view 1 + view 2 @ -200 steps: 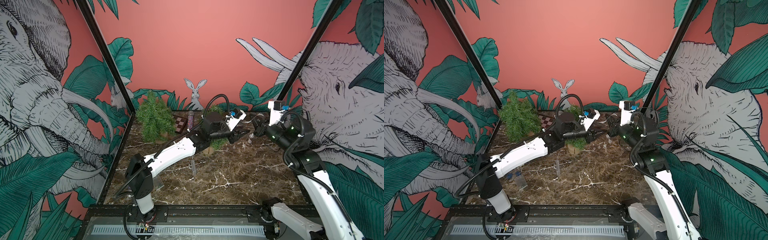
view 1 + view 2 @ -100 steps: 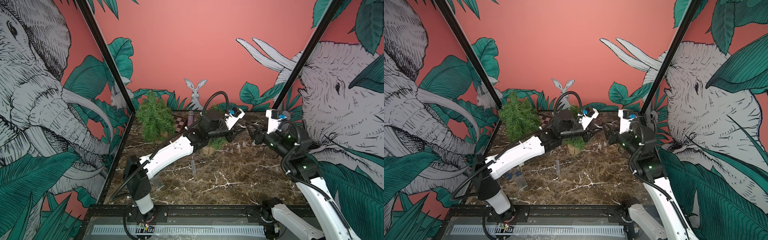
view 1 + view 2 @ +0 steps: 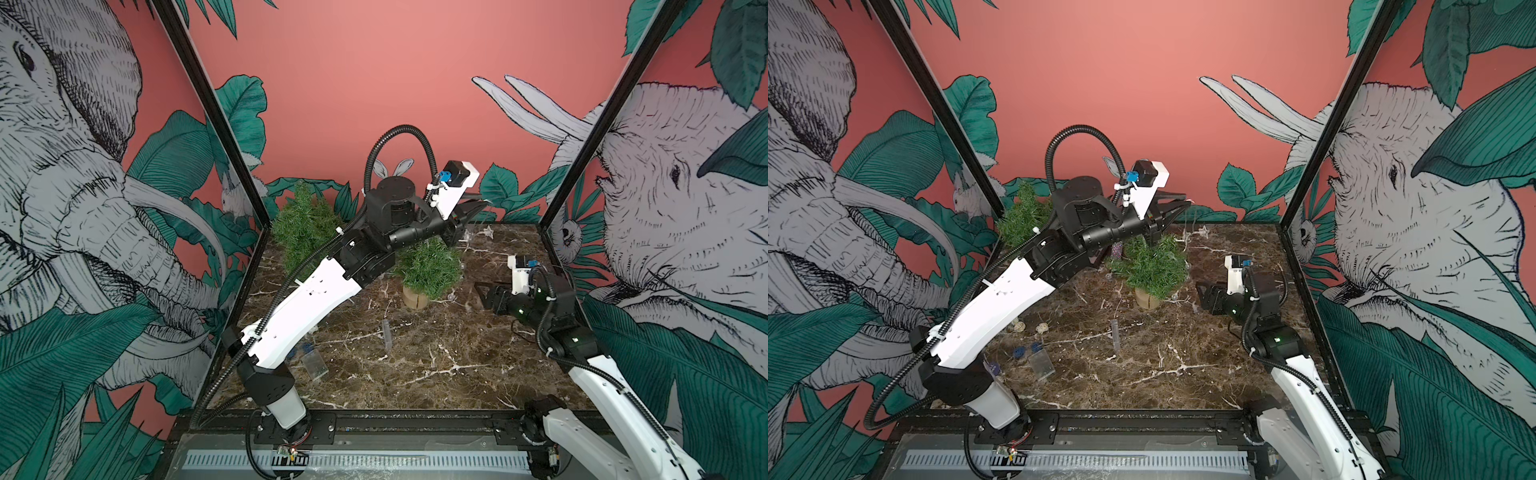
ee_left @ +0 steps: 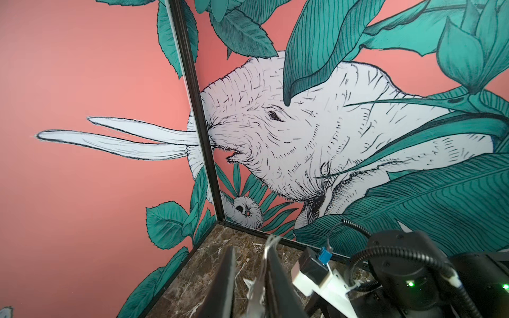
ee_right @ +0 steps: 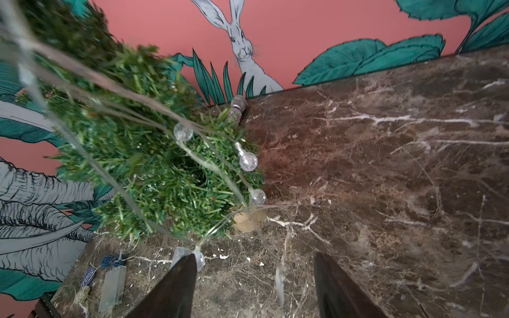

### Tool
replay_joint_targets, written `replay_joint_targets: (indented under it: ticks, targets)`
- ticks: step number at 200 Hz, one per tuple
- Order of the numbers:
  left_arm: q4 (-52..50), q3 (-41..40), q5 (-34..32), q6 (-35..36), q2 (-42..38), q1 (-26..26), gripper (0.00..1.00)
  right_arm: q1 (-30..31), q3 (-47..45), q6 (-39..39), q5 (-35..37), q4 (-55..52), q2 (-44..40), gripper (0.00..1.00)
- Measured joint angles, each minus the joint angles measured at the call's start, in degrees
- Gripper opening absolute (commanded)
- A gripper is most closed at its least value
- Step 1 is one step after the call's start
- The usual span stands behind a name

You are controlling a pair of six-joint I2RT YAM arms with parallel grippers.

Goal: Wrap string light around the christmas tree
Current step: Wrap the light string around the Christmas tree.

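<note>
**Left gripper** (image 3: pixel 477 204), raised above the top of the christmas tree (image 3: pixel 430 266): the jaws are drawn almost together on the thin wire of the string light (image 4: pixel 266 249). In the left wrist view the wire runs up between them, lying against one finger (image 4: pixel 275 275). In both top views it hangs from the tips toward the tree and the marble table (image 3: pixel 415 365).

**Right gripper** (image 5: pixel 253 283), low over the table just beside the tree's wooden base (image 3: pixel 414 298), on the tree's right side: the jaws stand wide apart and clamp nothing. In the right wrist view one clear bulb (image 5: pixel 200 260) and its wire touch the tip of one finger, and a blurred strand crosses the gap between the two fingers. Further bulbs lie strung over the tree's lower branches, near the parted jaws. Several strands slant up across the foliage and out of frame.
</note>
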Motion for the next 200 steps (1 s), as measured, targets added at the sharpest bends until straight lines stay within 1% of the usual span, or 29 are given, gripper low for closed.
replay_joint_targets:
  ticks: [14,26,32,50,70,88,109,123,133,151,173,200]
  targets:
    - [-1.2,0.0,-0.3,1.7,-0.7,0.0,0.0,0.0,0.0,0.6,-0.5,1.2,1.8,0.6]
    - [-2.4,0.0,-0.6,3.2,-1.3,0.0,0.0,0.0,0.0,1.1,-1.2,2.7,3.0,0.54]
    - [-2.8,0.0,-0.8,4.0,-1.6,0.0,0.0,0.0,0.0,1.6,-1.7,3.4,3.4,0.53]
    - [-4.0,0.0,-1.3,5.6,-2.7,0.0,0.0,0.0,0.0,2.8,-3.4,6.4,4.0,0.52]
    - [-4.9,0.0,-1.9,6.8,-4.0,0.0,0.0,0.7,-0.6,3.5,-4.9,10.5,4.0,0.58]
    - [-5.1,0.0,-2.1,7.3,-4.7,0.0,0.0,2.6,-1.5,2.5,-5.0,12.5,3.8,0.59]
    - [-5.2,0.0,-2.3,7.8,-5.0,0.0,0.0,4.4,-3.4,0.7,-4.1,14.3,2.9,0.48]
    - [-5.6,0.0,-2.4,8.0,-5.0,0.0,0.0,5.7,-4.6,-0.2,-1.9,15.4,2.0,0.4]
    - [-5.9,0.0,-2.5,8.2,-5.0,0.0,0.0,6.3,-5.7,-0.8,-0.3,16.6,0.8,0.36]
    - [-6.3,-0.1,-2.8,8.5,-5.0,0.0,0.0,6.6,-6.4,-1.0,0.5,17.9,-0.6,0.38]
    - [-6.4,-0.9,-3.0,8.7,-5.0,0.0,0.0,7.3,-5.4,-1.3,0.5,18.5,0.3,0.38]
    - [-6.5,-2.1,-3.4,8.8,-5.0,0.0,0.0,7.9,-5.1,-2.1,1.5,18.8,0.8,0.44]
